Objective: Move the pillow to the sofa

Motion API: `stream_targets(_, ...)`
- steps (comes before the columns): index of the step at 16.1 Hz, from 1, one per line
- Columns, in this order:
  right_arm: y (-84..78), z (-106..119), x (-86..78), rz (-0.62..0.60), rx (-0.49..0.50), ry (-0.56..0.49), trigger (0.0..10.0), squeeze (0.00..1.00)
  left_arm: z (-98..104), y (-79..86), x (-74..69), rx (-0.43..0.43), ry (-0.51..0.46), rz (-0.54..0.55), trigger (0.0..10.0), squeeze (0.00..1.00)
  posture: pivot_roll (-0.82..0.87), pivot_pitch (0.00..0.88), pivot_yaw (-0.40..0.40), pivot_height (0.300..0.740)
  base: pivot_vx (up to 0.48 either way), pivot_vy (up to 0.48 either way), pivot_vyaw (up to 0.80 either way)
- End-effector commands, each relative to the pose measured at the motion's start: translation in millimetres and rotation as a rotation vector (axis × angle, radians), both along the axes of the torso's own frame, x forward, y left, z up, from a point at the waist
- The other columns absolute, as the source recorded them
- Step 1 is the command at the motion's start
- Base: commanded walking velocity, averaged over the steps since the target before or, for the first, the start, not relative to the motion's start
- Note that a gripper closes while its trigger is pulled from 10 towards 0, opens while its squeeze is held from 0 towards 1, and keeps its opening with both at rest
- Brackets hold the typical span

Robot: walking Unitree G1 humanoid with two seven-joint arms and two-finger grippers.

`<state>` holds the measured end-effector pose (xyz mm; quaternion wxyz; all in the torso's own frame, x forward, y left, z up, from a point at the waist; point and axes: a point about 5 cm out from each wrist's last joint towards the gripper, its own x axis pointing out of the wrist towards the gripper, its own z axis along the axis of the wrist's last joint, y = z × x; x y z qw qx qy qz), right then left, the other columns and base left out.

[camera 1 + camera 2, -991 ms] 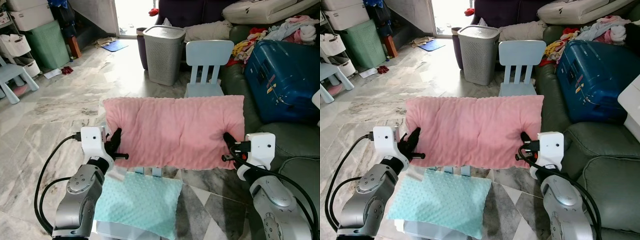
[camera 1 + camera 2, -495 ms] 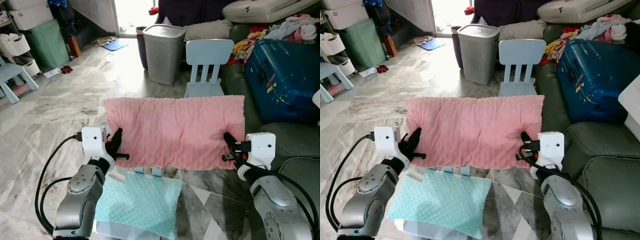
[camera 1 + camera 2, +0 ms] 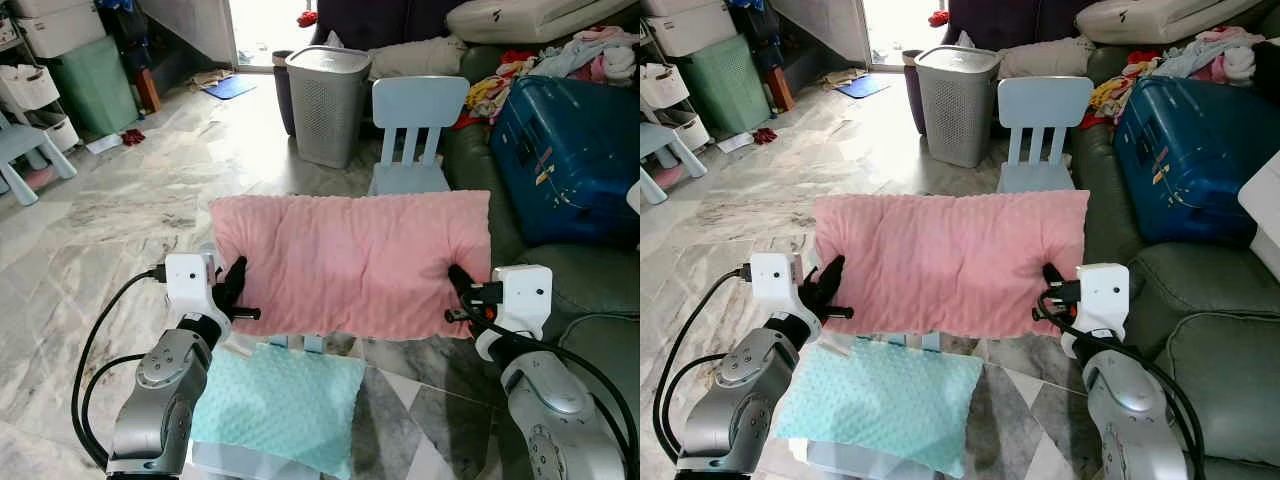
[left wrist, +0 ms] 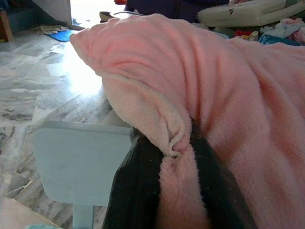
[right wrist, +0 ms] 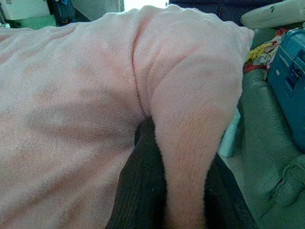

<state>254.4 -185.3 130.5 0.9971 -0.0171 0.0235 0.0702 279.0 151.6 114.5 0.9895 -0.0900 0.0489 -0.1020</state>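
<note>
The pink pillow (image 3: 350,262) hangs spread between the two arms, lifted clear of the marble floor (image 3: 130,210) and held in front of the pale blue child's chair (image 3: 415,135), which serves here as the reference. The pillow covers the front of the chair's seat from view; the slatted backrest and the rear of the seat show above its top edge.

The left gripper (image 3: 236,296) is pinched onto the pillow's left edge, on the side of the chair away from the sofa. In the left wrist view both black fingers (image 4: 136,191) are closed on a fold of plush fabric. The right gripper (image 3: 462,296) is clamped likewise on the right edge, on the chair's sofa side, with a ridge of fabric squeezed between its fingers (image 5: 143,186).

Handling assessment: the pillow appears light, soft and limp. It sags slightly between the holds and bunches where it is pinched. The fleece cover looks grippy, not slippery, and nothing about it is fragile. The likely weakness is that each hold takes mainly cover and little filling, so a tug could let an edge creep out. Opposite side edges are the sound places to hold.

The green sofa (image 3: 590,275) lies just right of the chair and carries a blue suitcase (image 3: 565,160) and loose clothes (image 3: 590,60). A mint pillow (image 3: 285,405) lies below, nearer the robot than the chair.
</note>
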Motion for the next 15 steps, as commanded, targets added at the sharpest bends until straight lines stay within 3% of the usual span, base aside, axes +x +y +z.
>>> stream_targets(1,1.2,7.6,0.3,0.004,0.005,-0.031,10.0,0.0,8.0,-0.6,0.4,0.01,-0.036,-0.017,10.0,0.0,-0.2,0.0,0.031,0.74,0.0,0.0,0.0)
stream_targets(3,1.3,7.4,0.2,0.004,0.009,-0.029,10.0,0.0,7.7,-1.3,0.3,0.009,-0.036,-0.021,10.0,0.0,-0.2,0.0,0.032,0.74,0.0,0.0,0.0)
stream_targets(9,1.2,6.4,-0.3,0.001,0.012,-0.022,10.0,0.0,6.6,-1.7,-0.3,0.004,-0.029,-0.02,10.0,0.0,-0.2,0.0,0.033,0.74,0.0,0.0,-0.68)
stream_targets(15,0.3,7.2,0.5,0.007,0.003,-0.025,10.0,0.0,4.9,-4.3,-0.4,-0.004,-0.026,-0.032,10.0,0.0,-0.2,0.0,0.028,0.74,0.0,0.0,0.0)
